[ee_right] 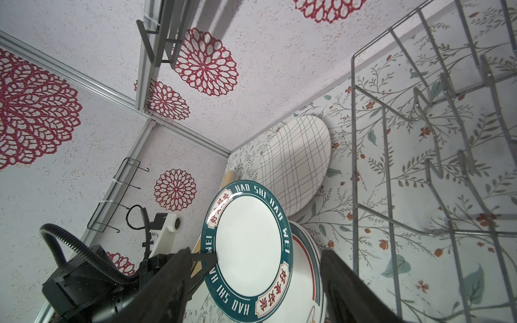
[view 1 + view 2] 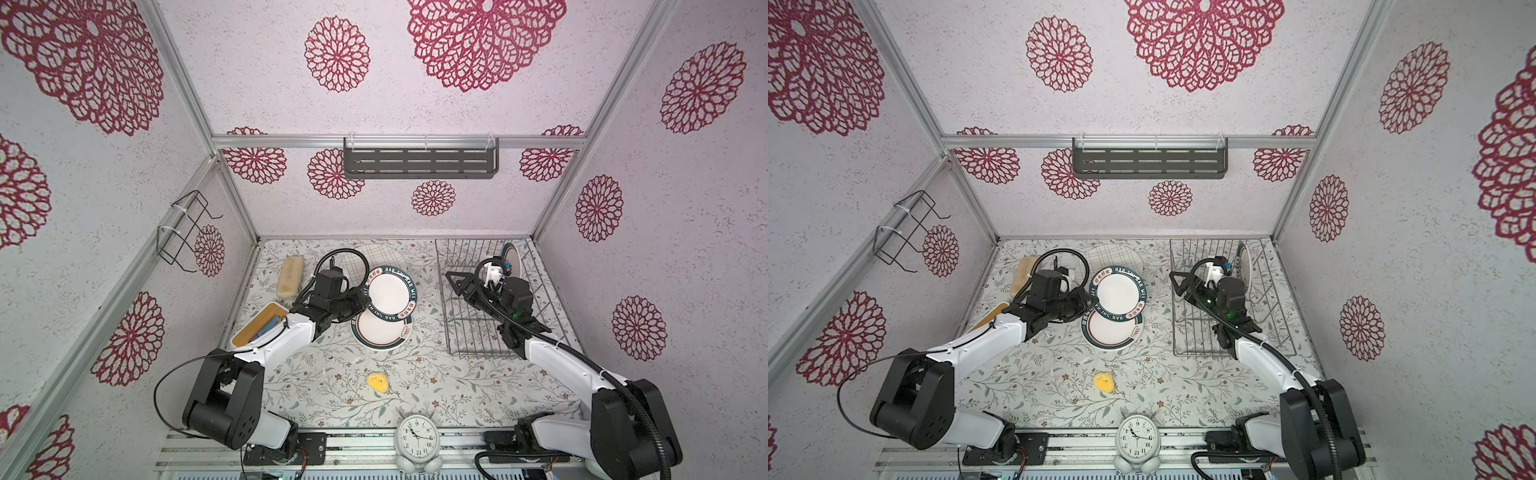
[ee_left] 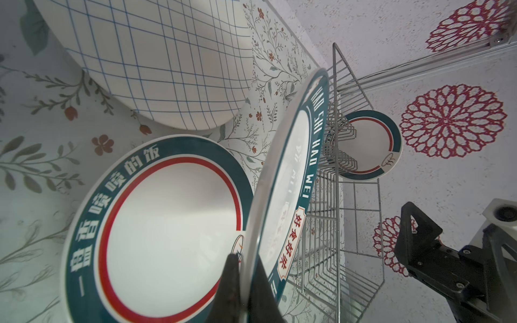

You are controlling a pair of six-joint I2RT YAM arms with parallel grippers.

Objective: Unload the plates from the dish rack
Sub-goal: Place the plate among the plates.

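Observation:
My left gripper [image 2: 365, 297] [image 3: 246, 279] is shut on the rim of a teal-and-red-rimmed plate [image 2: 388, 293] [image 3: 291, 173] [image 1: 249, 246], held tilted over a second such plate [image 2: 380, 334] [image 3: 167, 223] lying flat on the table. The cream grid-lined plate [image 2: 380, 255] [image 3: 156, 61] lies behind them. At the right stands the dish rack [image 2: 469, 328] [image 1: 419, 167], with one rimmed plate [image 2: 513, 257] [image 3: 369, 145] upright at its far end. My right gripper [image 2: 457, 284] [image 1: 254, 253] hangs open above the rack, pointing toward the stacked plates, with nothing between its fingers.
A beige block [image 2: 289, 276] and a wooden-lidded box [image 2: 259, 328] sit at the table's left edge. A small yellow object [image 2: 377, 382] lies mid-front, and a white alarm clock [image 2: 417, 438] stands at the front rail. A dark slotted shelf [image 2: 420, 160] and a black wire holder [image 2: 183, 232] hang on the walls.

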